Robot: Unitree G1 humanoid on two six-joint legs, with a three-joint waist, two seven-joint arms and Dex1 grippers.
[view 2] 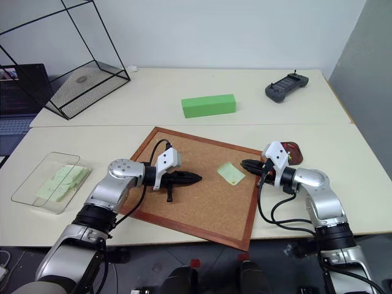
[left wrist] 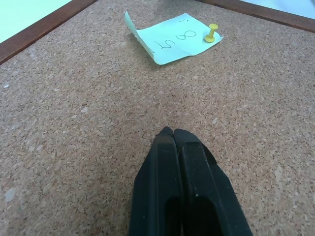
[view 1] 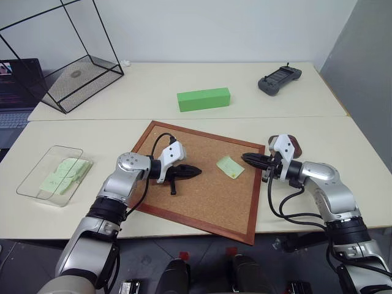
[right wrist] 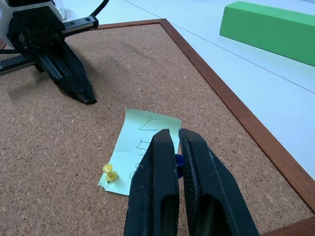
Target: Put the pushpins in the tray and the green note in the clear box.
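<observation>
A pale green note lies on the corkboard, and a yellow pushpin is stuck in one of its corners. My right gripper hovers just above the note's right side, shut on a blue pushpin that shows between its fingers. Right behind that gripper, the dark reddish tray sits off the board's right edge, mostly hidden. My left gripper is shut and empty, low over the cork to the left of the note. The clear box at the far left holds pale green notes.
A bright green block lies behind the corkboard. A black wire cage and a laptop stand at the back left. A dark handheld controller is at the back right. Bare table lies between the board and the clear box.
</observation>
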